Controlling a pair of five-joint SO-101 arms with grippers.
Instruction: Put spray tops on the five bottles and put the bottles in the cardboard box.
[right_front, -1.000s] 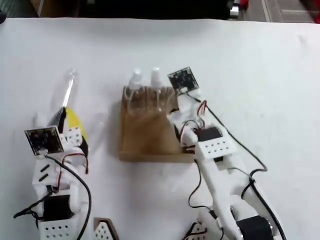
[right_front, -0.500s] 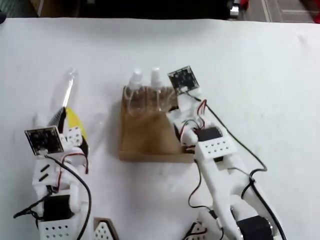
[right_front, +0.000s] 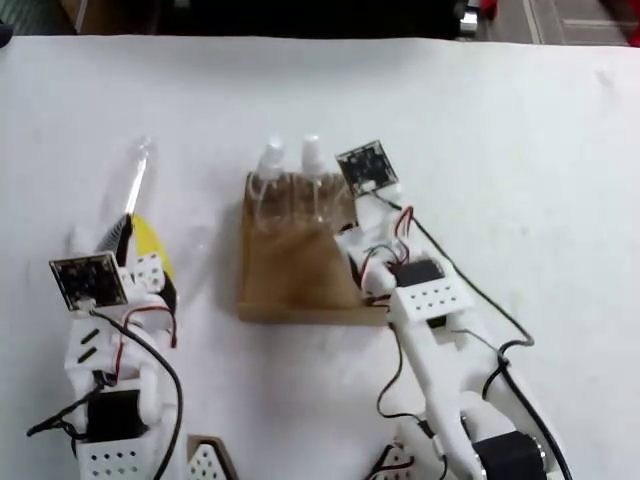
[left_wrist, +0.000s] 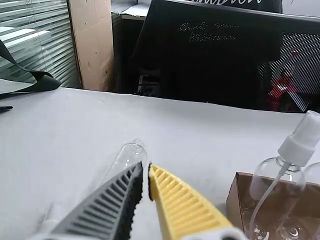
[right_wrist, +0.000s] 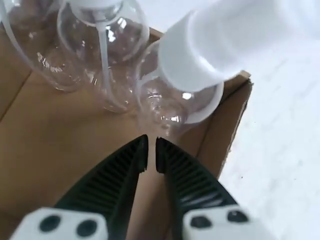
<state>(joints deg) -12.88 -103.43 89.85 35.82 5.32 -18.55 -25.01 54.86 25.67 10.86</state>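
The cardboard box lies at the table's middle. Clear bottles with white spray tops stand along its far wall. In the right wrist view three bottles stand in the box. The nearest bottle, in the corner, carries a white spray top. My right gripper is shut and empty, its tips just short of that bottle. To the left another clear bottle lies flat on the table. My left gripper is shut beside its near end, grey and yellow fingertips together.
The right arm leans over the box's right wall. The box's corner with a topped bottle shows in the left wrist view. A small brown piece sits at the near edge. Open white table lies to the right and beyond.
My right arm's wrist has drawn back a little toward the near side above the box's far right corner. The left arm and the lying bottle have not moved.
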